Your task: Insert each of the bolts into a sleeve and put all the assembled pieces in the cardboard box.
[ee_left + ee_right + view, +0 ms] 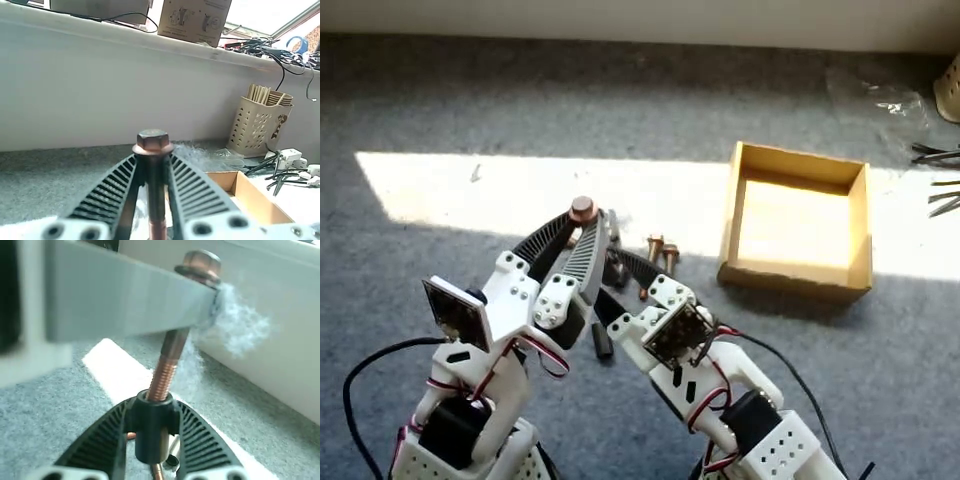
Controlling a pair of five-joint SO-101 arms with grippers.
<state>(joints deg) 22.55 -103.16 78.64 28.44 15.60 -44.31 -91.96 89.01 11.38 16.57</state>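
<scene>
Copper-coloured bolt [155, 190] stood head-up, pinched in the left gripper [153, 162]. Its thread met the black sleeve [151, 435] clamped below by the right gripper [152, 407], lined up for insertion. The cardboard box [790, 277] sat toward the right edge of the carpet [420, 110].

Bolt [152, 144]: copper-toned metal, slight sheen, threaded lower shank. Sleeve [151, 430]: black plastic, smooth, matt. Left gripper [152, 161]: ribbed black plastic, matt. Arm housings [510, 290]: white plastic, smooth. Cardboard box [790, 280]: plain brown card, matt. Carpet [430, 95]: grey cloth pile, rough.
</scene>
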